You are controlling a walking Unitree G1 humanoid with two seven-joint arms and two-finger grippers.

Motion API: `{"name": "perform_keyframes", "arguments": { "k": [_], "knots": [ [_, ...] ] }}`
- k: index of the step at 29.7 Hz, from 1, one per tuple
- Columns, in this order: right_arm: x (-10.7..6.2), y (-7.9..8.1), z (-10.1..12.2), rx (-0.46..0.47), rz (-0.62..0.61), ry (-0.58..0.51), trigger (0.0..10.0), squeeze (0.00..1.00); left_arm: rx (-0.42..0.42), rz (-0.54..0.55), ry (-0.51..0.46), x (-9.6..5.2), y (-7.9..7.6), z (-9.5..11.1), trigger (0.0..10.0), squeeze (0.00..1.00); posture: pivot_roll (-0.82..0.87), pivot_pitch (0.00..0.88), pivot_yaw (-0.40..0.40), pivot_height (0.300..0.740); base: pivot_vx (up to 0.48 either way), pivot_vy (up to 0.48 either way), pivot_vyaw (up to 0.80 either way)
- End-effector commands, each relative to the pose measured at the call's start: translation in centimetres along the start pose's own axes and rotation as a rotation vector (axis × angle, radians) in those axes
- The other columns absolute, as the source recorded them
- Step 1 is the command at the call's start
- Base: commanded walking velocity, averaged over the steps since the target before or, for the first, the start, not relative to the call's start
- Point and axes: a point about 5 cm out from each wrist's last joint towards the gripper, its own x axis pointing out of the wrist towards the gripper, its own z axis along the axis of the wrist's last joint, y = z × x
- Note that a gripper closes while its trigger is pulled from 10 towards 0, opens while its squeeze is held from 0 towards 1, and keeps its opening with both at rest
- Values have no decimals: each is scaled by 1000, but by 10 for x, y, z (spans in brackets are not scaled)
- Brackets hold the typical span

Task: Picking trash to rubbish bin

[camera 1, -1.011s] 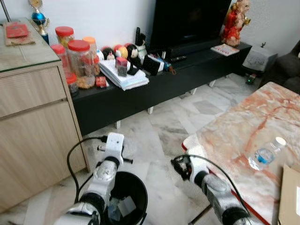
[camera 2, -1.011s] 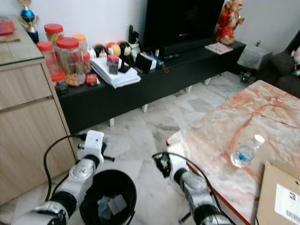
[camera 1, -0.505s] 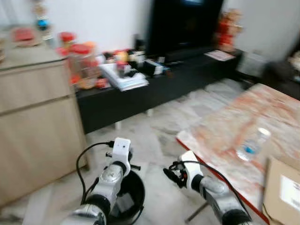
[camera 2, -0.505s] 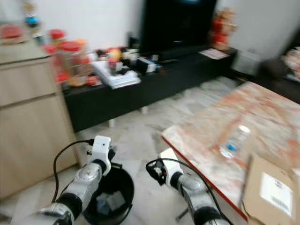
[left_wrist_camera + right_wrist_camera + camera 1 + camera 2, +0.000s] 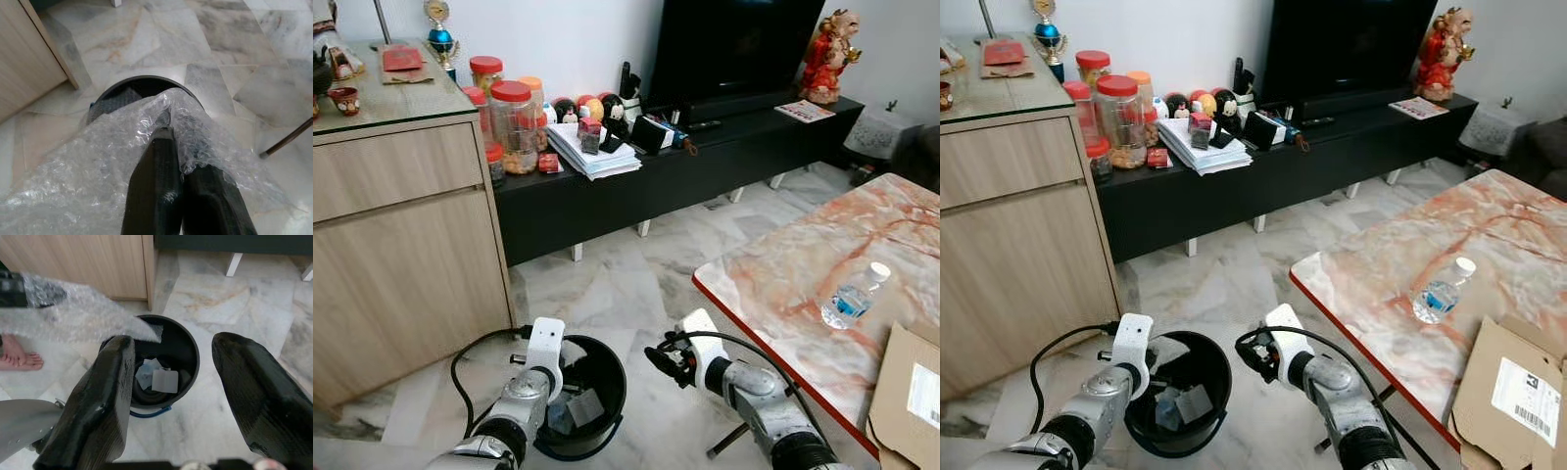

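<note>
A black rubbish bin (image 5: 620, 377) stands on the marble floor with white scraps (image 5: 164, 380) inside. My left gripper (image 5: 168, 142) is shut on a sheet of clear bubble wrap (image 5: 98, 161) and hovers just over the bin's (image 5: 117, 95) near-left rim. The wrap (image 5: 73, 313) drapes back over the fingers. My right gripper (image 5: 661, 360) is open with nothing between its fingers, just right of the bin (image 5: 193, 357) and pointing at it. A clear plastic bottle (image 5: 852, 296) stands on the marble table (image 5: 783, 274) to the right.
A wooden cabinet (image 5: 401, 255) stands close on the left. A low black TV bench (image 5: 656, 181) with jars and papers runs along the wall. A cardboard box (image 5: 911, 382) lies on the table's near corner. A person's bare foot (image 5: 17, 357) is near the bin.
The head view has swung and gone from blurred to sharp. Both arms stay by the bin, the left one still over its rim.
</note>
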Motion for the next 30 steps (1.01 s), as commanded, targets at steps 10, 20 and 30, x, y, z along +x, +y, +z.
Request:
{"name": "perform_keyframes", "arguments": {
  "k": [10, 20, 30],
  "knots": [
    [-2, 2, 13, -35, 9, -26, 10000, 0, -60, -1, -94, 3, 2, 23, 10000, 0, 73, 0, -151, 740, 0, 0, 0],
    [-4, 4, 17, -45, 14, -37, 10000, 0, -128, 27, -204, 5, 3, 48, 10000, 0, 58, 0, -167, 740, 0, 0, 0],
    [-5, 19, 27, -62, 70, -68, 10000, 0, -173, -28, -228, 5, -8, 51, 10000, 0, 39, 0, -176, 740, 0, 0, 0]
  ]
}}
